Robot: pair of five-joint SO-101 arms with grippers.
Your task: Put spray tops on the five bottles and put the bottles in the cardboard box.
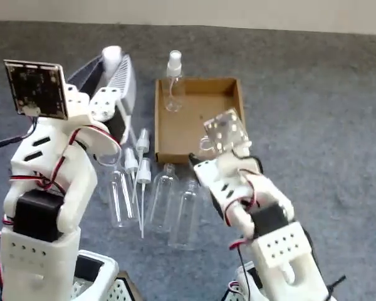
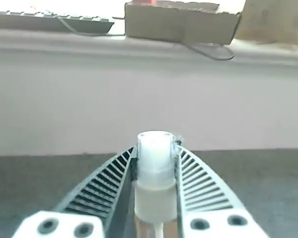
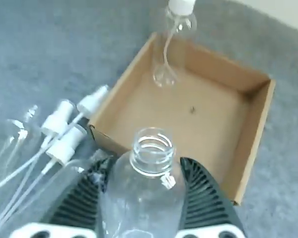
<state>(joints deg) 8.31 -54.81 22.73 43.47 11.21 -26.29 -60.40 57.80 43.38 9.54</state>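
Grey carpet (image 1: pixel 313 94) carries the work. Your left gripper (image 2: pixel 155 148) is clamped on a spray top (image 2: pixel 155 191), which stands upright. Your right gripper (image 3: pixel 146 166) grips an uncapped bottle (image 3: pixel 150 148) at the near edge of the box (image 3: pixel 253 124). One capped bottle (image 1: pixel 173 78) leans in the box's far left corner. Three loose tops (image 1: pixel 140 157) and three bottles (image 1: pixel 160 200) lie beside its near left corner.

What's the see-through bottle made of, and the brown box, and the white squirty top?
The bottle held by the right gripper looks like clear, glossy plastic, though glass is possible: you see through it. The box looks like matte brown cardboard, with folded walls. The spray top looks like smooth white plastic.
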